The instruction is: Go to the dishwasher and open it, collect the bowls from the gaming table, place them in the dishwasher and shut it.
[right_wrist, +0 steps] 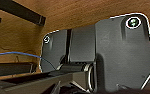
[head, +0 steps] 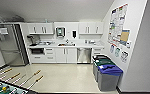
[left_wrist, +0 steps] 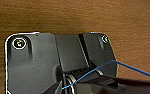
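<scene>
The dishwasher (head: 84,55) has a brushed steel front and a bar handle along its top. It stands shut under the white counter (head: 66,46) at the far wall, right of the sink (head: 66,44), several steps ahead of me. The bowls are out of view, and the gaming table is partly in view. My left gripper (left_wrist: 73,86) hangs close to a brown wood-grain surface (left_wrist: 66,15), with a blue cable (left_wrist: 131,66) across it. My right gripper (right_wrist: 73,85) is near the same kind of wood surface (right_wrist: 73,12).
A steel fridge (head: 9,43) stands at the far left. Three bins line the right wall, the nearest with a blue lid (head: 109,70). A table-football table (head: 6,87) with a green field and rods juts in at the near left. Pale floor (head: 66,77) lies between.
</scene>
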Motion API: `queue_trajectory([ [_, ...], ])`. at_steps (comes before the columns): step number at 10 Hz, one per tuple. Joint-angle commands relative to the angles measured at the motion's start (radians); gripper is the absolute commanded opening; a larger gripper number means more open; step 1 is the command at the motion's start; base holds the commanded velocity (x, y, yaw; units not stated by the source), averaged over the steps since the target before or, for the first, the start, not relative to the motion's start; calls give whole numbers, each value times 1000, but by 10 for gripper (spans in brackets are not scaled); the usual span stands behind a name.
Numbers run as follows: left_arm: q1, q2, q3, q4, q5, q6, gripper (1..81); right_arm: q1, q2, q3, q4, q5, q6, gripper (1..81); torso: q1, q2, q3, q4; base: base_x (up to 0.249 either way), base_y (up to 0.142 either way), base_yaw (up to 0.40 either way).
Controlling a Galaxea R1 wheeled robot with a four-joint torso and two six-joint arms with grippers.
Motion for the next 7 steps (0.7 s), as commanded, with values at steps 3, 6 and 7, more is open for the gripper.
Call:
queue_trajectory([
  [3, -56, -12, 17, 10, 51, 9, 811, 54, -12, 21, -3, -46, -5, 811, 0, 0, 0, 0, 186, 0, 0],
  [6, -56, -13, 17, 8, 49, 9, 811, 54, -12, 23, -3, -46, -5, 811, 0, 0, 0, 0, 186, 0, 0],
  [7, -56, -12, 17, 8, 49, 9, 811, 54, -12, 23, -3, -46, -5, 811, 0, 0, 0, 0, 186, 0, 0],
])
